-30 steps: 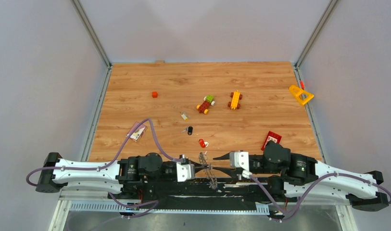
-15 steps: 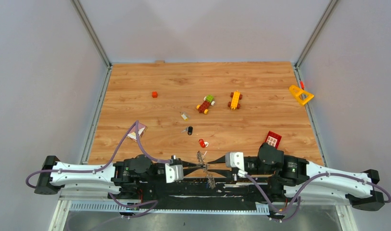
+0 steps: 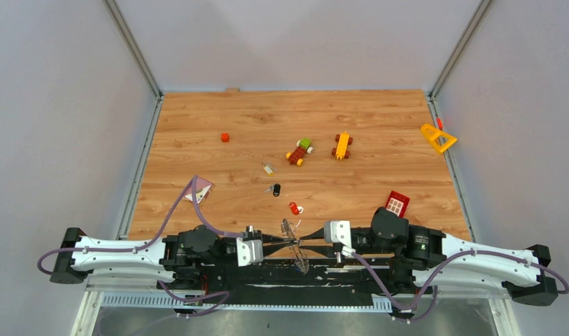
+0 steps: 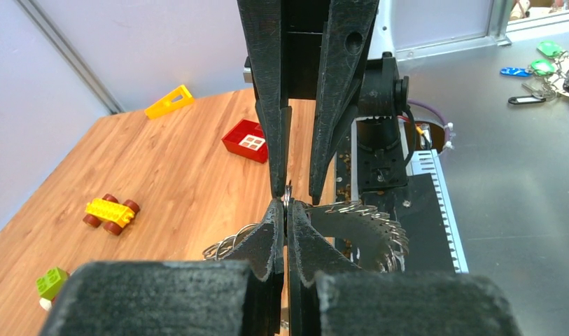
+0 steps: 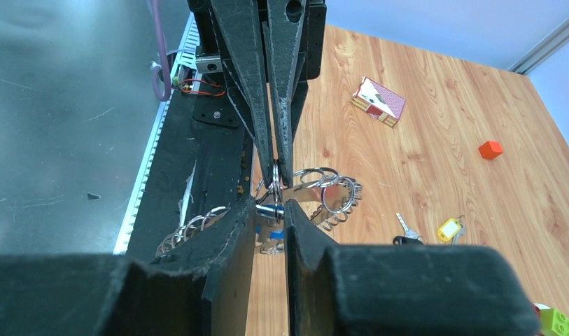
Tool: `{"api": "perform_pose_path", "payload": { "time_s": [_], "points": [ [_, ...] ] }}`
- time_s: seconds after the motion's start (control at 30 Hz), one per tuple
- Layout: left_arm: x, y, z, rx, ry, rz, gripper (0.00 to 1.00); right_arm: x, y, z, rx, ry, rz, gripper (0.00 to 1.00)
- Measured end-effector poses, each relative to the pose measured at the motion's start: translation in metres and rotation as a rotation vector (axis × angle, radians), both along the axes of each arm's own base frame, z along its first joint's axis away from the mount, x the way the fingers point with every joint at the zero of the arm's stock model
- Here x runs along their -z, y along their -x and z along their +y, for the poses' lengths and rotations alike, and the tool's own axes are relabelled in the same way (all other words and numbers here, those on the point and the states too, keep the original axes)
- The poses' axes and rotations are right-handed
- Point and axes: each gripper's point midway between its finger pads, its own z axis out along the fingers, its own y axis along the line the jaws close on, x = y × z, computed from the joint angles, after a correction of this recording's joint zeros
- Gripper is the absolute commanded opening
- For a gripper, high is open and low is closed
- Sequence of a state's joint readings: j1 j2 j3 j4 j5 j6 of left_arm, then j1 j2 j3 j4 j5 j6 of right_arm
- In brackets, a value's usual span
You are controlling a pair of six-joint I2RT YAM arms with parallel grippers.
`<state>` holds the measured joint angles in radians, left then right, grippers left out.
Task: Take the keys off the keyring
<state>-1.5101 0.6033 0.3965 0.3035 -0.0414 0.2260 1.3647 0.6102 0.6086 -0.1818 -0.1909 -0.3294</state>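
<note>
Bright, even light falls from above. The bench (image 3: 351, 119) shows only faint, soft shadows along its near edge and no glare on the wood. In the wrist views the near bases of the left gripper (image 4: 287, 210) and right gripper (image 5: 271, 210) are blurred, while the far background is sharp. The grey metal sheet (image 5: 57, 105) carries a dull sheen, and the keyring (image 5: 330, 192) glints.

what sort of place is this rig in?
Probably a robot lab test cell: wood-look table boxed in by plain grey walls, two arms bolted at its near edge, toy block cars and keys scattered.
</note>
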Motion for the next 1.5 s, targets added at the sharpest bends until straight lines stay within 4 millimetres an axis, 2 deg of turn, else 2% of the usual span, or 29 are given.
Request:
{"api": "perform_pose_path", "payload": {
  "time_s": [0.37,0.5,0.8,1.27,1.5],
  "points": [
    [-0.006,0.0,0.003,0.0,0.021,-0.001,0.0,-0.001,-0.003,-0.001,0.022,-0.003,0.003,0.08],
    [-0.005,0.0,0.003,0.0,0.021,-0.001,0.0,-0.001,-0.004,-0.001,0.028,-0.003,0.002,0.0],
    [-0.005,0.0,0.003,0.0,0.023,-0.002,0.0,0.0,-0.007,-0.001,0.042,0.002,0.001,0.0],
    [-0.006,-0.002,0.005,-0.01,0.044,-0.006,0.0,0.029,-0.021,0.007,0.096,0.101,-0.018,0.0],
    [-0.009,-0.002,0.006,-0.011,0.061,-0.007,0.0,0.029,-0.023,0.008,0.104,0.106,-0.031,0.0]
  ]
}}
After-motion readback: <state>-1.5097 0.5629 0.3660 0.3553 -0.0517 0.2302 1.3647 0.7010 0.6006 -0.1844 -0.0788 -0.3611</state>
